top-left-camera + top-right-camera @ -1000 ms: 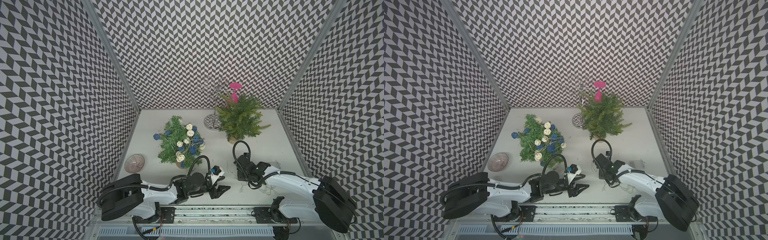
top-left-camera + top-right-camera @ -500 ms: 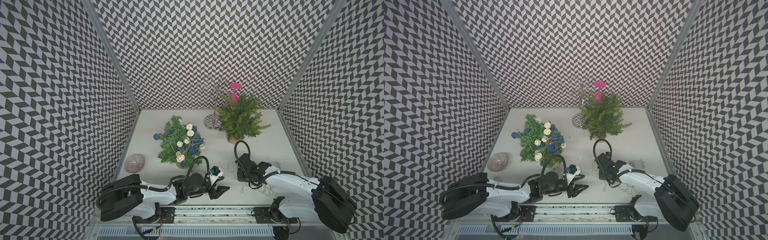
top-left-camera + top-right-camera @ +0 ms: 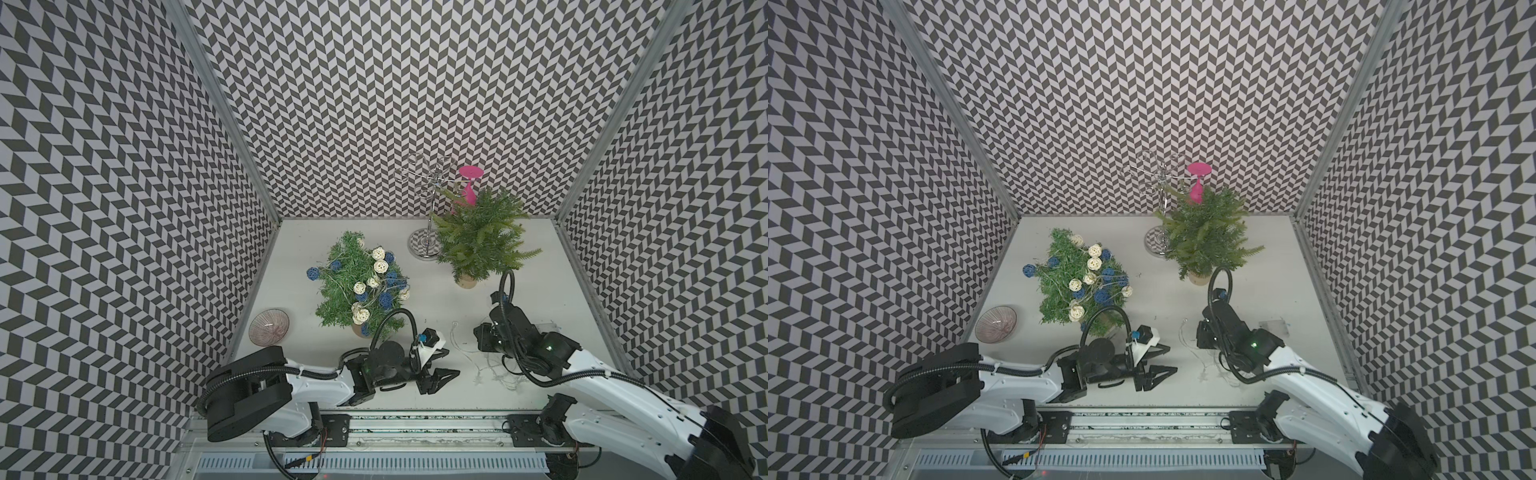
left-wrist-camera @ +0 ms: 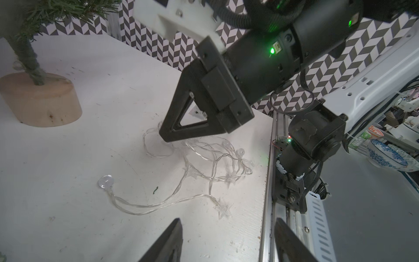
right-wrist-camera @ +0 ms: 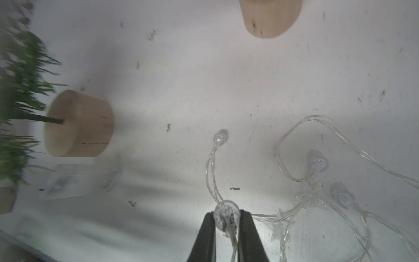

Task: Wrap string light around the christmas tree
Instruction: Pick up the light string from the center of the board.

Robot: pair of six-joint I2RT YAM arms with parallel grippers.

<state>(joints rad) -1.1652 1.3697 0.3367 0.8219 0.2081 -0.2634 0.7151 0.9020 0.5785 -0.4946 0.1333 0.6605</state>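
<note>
The string light [image 3: 490,368] [image 3: 1206,365] is a clear wire with clear bulbs and stars, lying in loose loops [image 4: 204,158] on the white table near the front edge. My right gripper [image 5: 226,217] [image 3: 478,351] [image 3: 1200,338] points down at it and is shut on one round clear bulb [image 5: 226,214]. My left gripper [image 4: 229,236] [image 3: 453,368] [image 3: 1172,357] lies low just left of the loops, open and holding nothing. The bare green christmas tree [image 3: 478,245] [image 3: 1204,237] stands behind the right arm on a wooden base [image 4: 38,102].
A second small tree [image 3: 361,286] hung with blue and white balls stands left of centre. A chrome stand [image 3: 424,249] and a pink goblet [image 3: 469,187] are at the back. A glass bowl [image 3: 269,332] sits front left. A clear plastic piece [image 3: 544,328] lies right of the right arm.
The right arm has drawn back to the right and its gripper has tilted. The left arm has barely moved.
</note>
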